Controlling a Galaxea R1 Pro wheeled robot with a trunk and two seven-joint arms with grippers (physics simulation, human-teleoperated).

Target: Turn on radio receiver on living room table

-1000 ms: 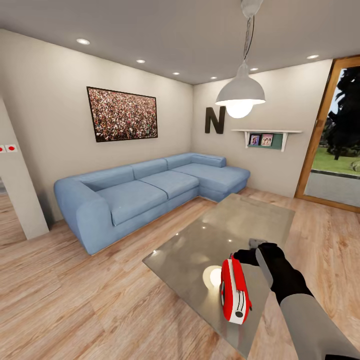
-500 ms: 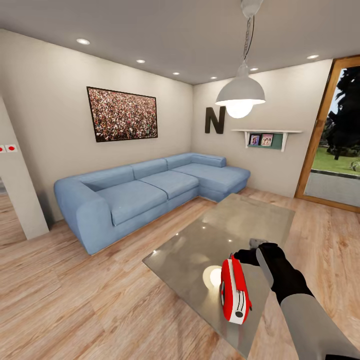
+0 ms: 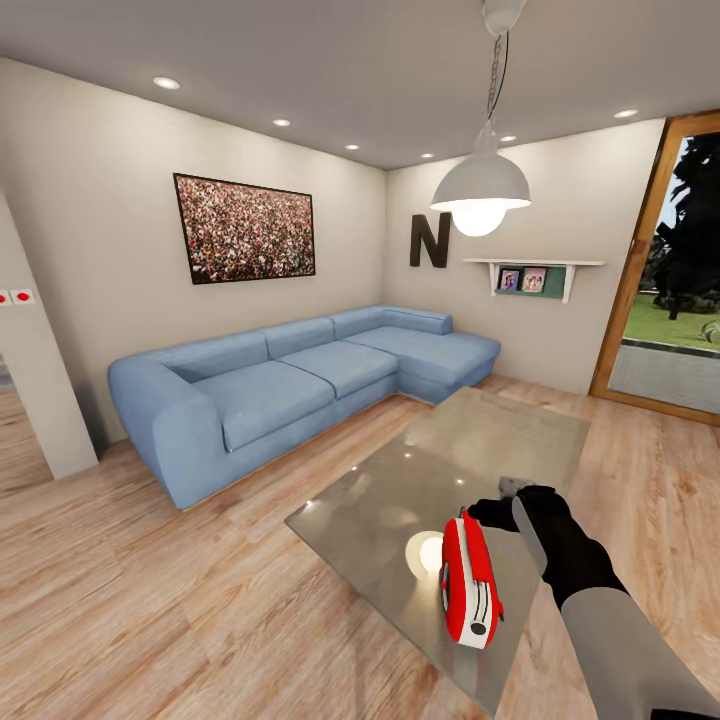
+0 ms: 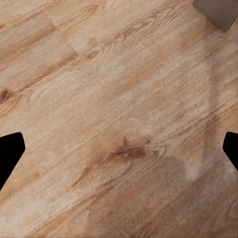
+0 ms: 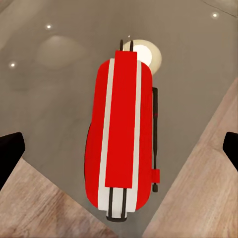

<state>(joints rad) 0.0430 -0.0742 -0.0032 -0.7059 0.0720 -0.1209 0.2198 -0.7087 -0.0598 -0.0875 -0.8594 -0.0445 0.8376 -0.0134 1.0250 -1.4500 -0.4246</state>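
The red radio receiver (image 3: 470, 585) stands on edge near the front corner of the grey glass table (image 3: 480, 440), white trim along its side and its dial end facing me. My right gripper (image 3: 505, 503) hovers just behind and above it. In the right wrist view the radio (image 5: 121, 139) lies between the widely spread black fingertips (image 5: 10, 151), so the right gripper (image 5: 119, 148) is open and not touching it. My left gripper (image 4: 119, 148) is open over bare wood floor, with a table corner (image 4: 215, 12) at the frame's edge.
A long blue L-shaped sofa (image 3: 300, 380) runs along the far walls. Above it hang a crowd picture (image 3: 245, 228) and a black letter N (image 3: 429, 240). A white pendant lamp (image 3: 481, 185) hangs over the table. A glass door (image 3: 680, 300) is at right.
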